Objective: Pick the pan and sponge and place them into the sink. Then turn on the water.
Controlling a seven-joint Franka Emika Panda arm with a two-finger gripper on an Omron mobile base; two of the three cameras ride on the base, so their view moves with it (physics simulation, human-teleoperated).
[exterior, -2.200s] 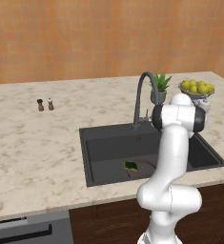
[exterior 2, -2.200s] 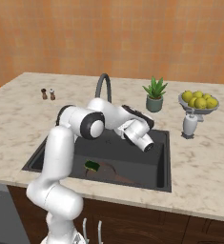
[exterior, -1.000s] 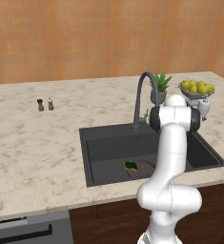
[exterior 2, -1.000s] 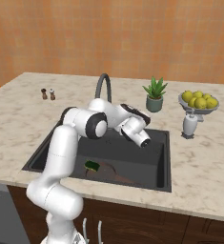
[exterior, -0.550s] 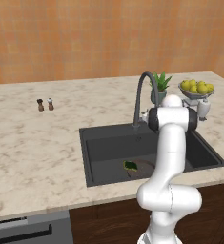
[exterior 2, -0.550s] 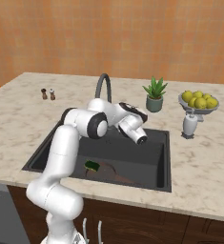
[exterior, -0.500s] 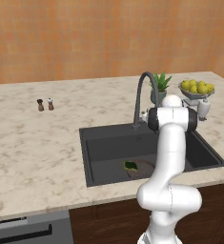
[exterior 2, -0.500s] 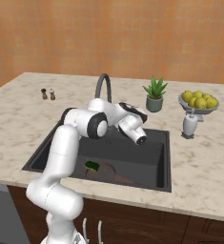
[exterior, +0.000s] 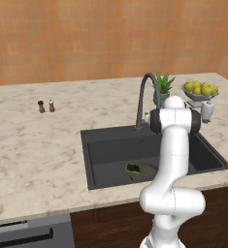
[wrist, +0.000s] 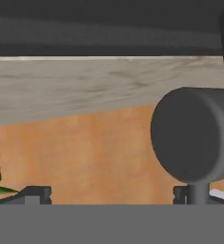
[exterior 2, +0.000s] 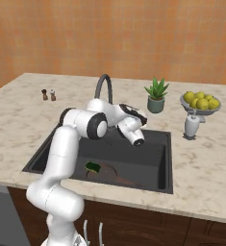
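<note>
The dark grey sink (exterior: 88,160) (exterior 2: 165,163) is set into the marble counter. Inside it lies the pan (exterior: 145,170) (exterior 2: 109,174), and the green sponge (exterior: 133,168) (exterior 2: 92,166) rests at the pan's left edge. The arched faucet (exterior: 145,92) (exterior 2: 104,84) stands at the basin's back rim, and no stream runs from it. My gripper (wrist: 114,194) (exterior 2: 129,111) hovers over the back of the basin beside the faucet's base, open, fingertips (wrist: 35,193) wide apart. In the hand view a grey cylinder (wrist: 194,138) of the faucet sits just beyond the right fingertip.
A potted plant (exterior: 163,87) (exterior 2: 156,96) stands behind the sink. To the right are a bowl of lemons (exterior: 200,89) (exterior 2: 199,102) and a white bottle (exterior: 206,110) (exterior 2: 191,126). Two small shakers (exterior: 46,106) (exterior 2: 48,94) stand far left.
My hand has crept left and back over the basin, closer to the faucet's base. Pan and sponge have stayed where they lie in the sink.
</note>
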